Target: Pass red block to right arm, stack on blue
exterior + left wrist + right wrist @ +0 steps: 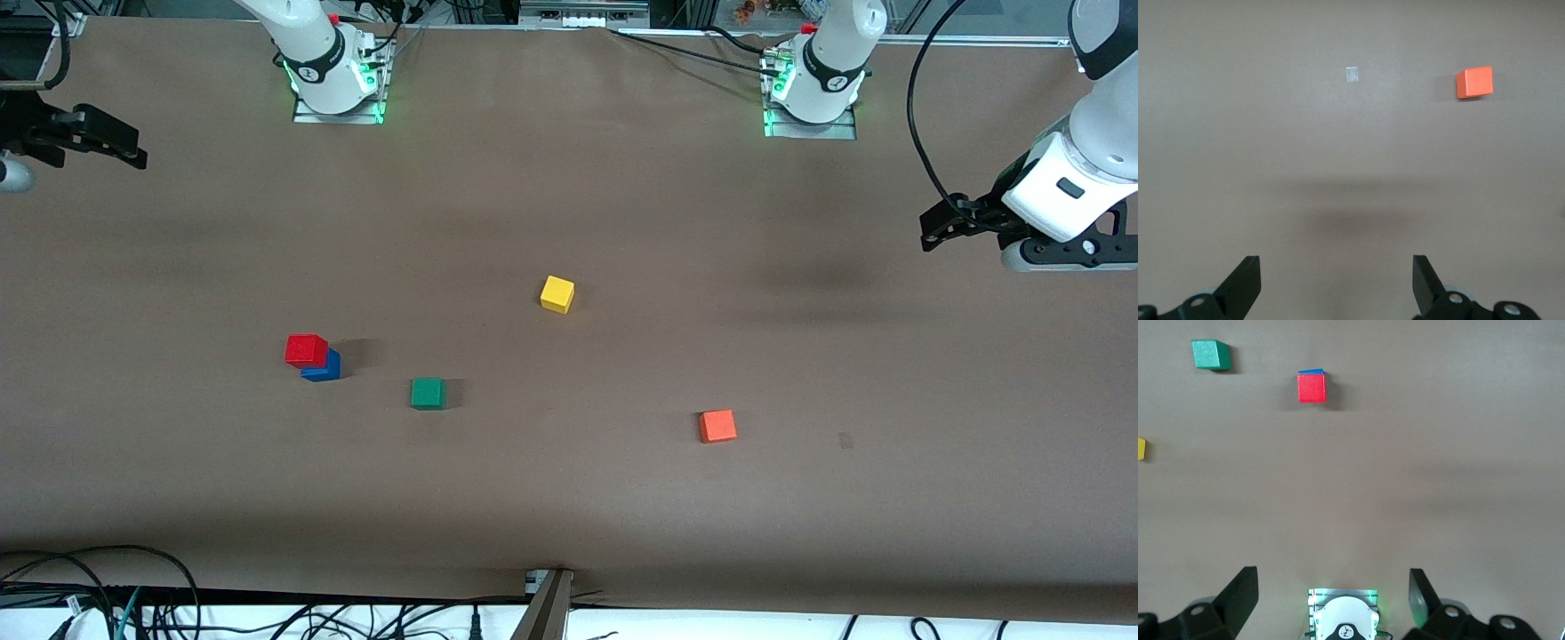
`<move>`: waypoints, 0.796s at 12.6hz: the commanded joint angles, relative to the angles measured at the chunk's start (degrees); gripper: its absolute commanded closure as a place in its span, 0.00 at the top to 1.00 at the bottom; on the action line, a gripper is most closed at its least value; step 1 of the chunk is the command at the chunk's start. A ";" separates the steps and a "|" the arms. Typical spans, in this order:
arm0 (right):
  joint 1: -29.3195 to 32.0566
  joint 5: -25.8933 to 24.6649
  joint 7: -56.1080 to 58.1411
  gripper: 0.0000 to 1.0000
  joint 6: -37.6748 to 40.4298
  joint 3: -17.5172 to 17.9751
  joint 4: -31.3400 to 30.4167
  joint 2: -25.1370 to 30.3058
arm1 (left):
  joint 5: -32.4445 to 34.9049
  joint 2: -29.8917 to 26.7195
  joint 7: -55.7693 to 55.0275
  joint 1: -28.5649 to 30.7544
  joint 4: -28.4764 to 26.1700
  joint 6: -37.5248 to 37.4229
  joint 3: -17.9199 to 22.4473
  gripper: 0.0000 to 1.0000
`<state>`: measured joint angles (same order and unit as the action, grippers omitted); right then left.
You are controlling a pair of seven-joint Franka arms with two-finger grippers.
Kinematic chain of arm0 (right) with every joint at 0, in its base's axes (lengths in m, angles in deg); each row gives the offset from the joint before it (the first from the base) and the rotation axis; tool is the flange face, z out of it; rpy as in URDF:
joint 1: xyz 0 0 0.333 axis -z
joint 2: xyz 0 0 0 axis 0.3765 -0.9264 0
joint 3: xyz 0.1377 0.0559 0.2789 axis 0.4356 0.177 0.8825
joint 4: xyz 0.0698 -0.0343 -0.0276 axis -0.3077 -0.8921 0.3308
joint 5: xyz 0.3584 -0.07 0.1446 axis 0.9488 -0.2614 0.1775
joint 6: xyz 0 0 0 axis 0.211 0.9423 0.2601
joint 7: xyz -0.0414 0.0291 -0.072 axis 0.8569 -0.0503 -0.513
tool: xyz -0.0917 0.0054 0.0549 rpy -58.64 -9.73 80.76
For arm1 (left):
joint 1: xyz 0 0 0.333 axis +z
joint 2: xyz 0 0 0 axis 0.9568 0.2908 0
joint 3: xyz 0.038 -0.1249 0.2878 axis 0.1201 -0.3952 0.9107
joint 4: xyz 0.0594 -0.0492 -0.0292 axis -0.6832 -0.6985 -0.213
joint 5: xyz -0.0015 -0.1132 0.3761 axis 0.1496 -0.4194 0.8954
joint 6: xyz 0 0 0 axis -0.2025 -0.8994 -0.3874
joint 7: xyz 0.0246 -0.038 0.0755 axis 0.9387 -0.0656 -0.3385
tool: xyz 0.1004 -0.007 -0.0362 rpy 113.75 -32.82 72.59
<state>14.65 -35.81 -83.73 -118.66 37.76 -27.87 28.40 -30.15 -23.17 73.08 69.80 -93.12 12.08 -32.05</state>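
1. Already the red block (306, 349) sits on the blue block (324, 367), toward the right arm's end of the table; it is a little shifted, so one blue edge shows, and I judge the stacking done.
2. The right gripper (107, 147) hangs over the table edge at its own end, well apart from the stack, fingers spread and holding nothing; probably it waits there to keep clear of the stack.
3. The left gripper (965, 222) hangs over the other end, also released and empty.
4. The green cube (428, 392), yellow cube (557, 293) and orange-red cube (717, 426) lie apart on the table (622, 498), untouched.
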 commanded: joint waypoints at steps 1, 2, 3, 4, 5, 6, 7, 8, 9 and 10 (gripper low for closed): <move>1.14 -1.01 1.16 1.00 -1.54 1.50 -3.35 2.03 | 0.55 -1.05 -0.45 0.13 -0.68 -0.18 -0.31 1.00; 1.23 -1.18 1.16 1.00 -1.45 1.68 -3.44 2.03 | 0.55 -1.05 -0.45 0.13 -0.68 -0.18 -0.31 1.00; 1.49 -1.10 1.16 1.00 -1.45 1.68 -3.44 1.94 | 0.55 -1.05 -0.53 0.13 -0.68 -0.18 -0.31 1.00; 2.45 -1.09 1.16 1.00 -1.54 1.77 -3.44 1.76 | 0.55 -1.05 -0.45 0.13 -0.68 -0.18 -0.31 1.00; 2.54 -1.01 1.16 1.00 -1.71 1.77 -3.44 1.41 | 0.55 -1.05 -0.45 0.13 -0.68 -0.27 -0.31 1.00; 2.55 -1.01 1.16 1.00 -1.63 1.77 -3.01 0.71 | 0.55 -1.05 -0.45 0.13 -0.68 -0.27 -0.31 1.00; 2.46 -0.83 1.16 1.00 -1.54 1.68 -2.13 -0.25 | 0.55 -1.05 -0.45 0.13 -0.68 -0.27 -0.31 1.00; 2.37 -1.01 1.42 1.00 -1.28 1.42 -0.82 -1.30 | 0.55 -1.05 -0.45 0.13 -0.68 -0.27 -0.31 1.00; 2.02 -1.18 1.33 1.00 -1.19 1.42 -0.46 -1.40 | 0.55 -1.05 -0.53 0.13 -0.68 -0.27 -0.31 1.00; 2.02 -1.01 1.33 1.00 -1.18 1.42 -0.45 -1.49 | 0.55 -1.05 -0.45 0.13 -0.68 -0.27 -0.31 1.00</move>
<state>16.01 -36.02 -83.12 -120.13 38.24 -29.79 27.66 -30.15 -23.17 73.06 69.80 -93.12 12.08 -32.05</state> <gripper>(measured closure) 0.000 0.000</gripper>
